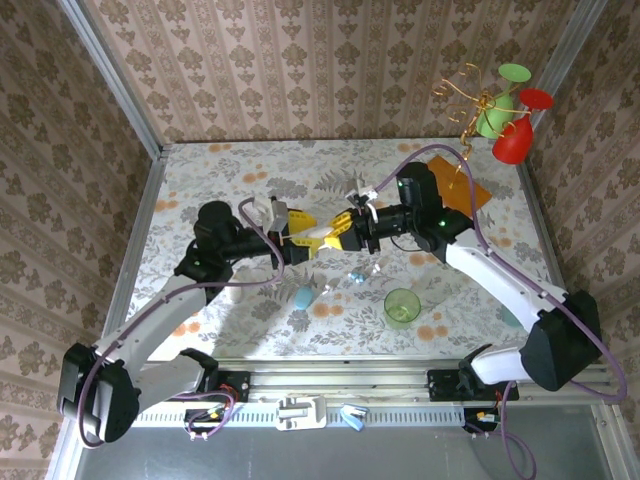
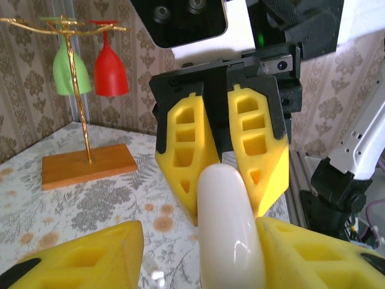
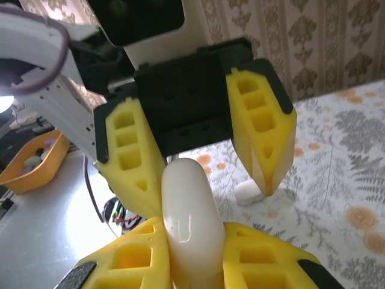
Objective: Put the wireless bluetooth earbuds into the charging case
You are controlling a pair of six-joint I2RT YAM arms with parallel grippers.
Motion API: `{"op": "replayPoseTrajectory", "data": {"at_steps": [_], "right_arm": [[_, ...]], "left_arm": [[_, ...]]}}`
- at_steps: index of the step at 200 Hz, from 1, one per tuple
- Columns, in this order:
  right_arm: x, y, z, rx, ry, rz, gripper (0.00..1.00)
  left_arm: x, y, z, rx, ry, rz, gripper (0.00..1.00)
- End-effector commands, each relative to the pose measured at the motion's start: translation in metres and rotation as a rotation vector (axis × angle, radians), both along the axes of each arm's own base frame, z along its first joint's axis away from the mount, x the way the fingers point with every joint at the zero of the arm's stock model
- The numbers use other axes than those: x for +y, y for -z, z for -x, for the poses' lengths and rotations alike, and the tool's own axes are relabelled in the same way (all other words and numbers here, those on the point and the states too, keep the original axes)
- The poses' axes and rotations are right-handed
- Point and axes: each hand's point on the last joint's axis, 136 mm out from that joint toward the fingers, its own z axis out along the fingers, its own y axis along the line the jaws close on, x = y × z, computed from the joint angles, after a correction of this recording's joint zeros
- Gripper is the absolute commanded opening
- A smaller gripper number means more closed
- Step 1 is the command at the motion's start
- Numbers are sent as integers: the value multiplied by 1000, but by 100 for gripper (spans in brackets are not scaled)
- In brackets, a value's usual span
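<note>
On the table (image 1: 250,330) your two arms meet nose to nose above the middle, and far right at the back stands the rack (image 1: 470,150) with the red and green glasses. A green cup (image 1: 402,307) and a blue case (image 1: 302,297) sit on the near part, well apart from the grippers. The right gripper (image 3: 192,238) is pinching the white case (image 3: 186,198) by its lower end, one finger pressed on each side. The left gripper (image 2: 201,241) is spread. One of its fingers lies against the case or just beside it, and the other is clearly away from it, so I judge that the right gripper alone carries the case. This looks like the handover step, done in the air and not on the table. The case looks closed to me, and no earbud is in it. One small white earbud (image 3: 246,191), as I read it, lies on the table under the grippers, with a few tiny pieces (image 1: 355,276) near it that are too small to name. For the next move, draw the left gripper back straight so that it does not knock the case. Then the case must be held steady and opened before any earbud can go in.
</note>
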Motion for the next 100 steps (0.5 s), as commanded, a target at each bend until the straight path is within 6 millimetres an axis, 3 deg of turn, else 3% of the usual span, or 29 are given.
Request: {"op": "replayPoseTrajectory", "data": {"at_steps": [1, 29, 91, 100], "right_arm": [[-4, -33, 0, -55, 18, -115, 9], [-6, -45, -5, -58, 53, -182, 9], [-5, -44, -9, -32, 63, -212, 9], [-5, -44, -10, -32, 65, -212, 9]], "left_arm": [[0, -17, 4, -33, 14, 82, 52], [-2, -22, 4, -40, 19, 111, 50], [-7, -27, 5, -37, 51, 130, 28], [-7, -27, 6, -36, 56, 129, 21]]}}
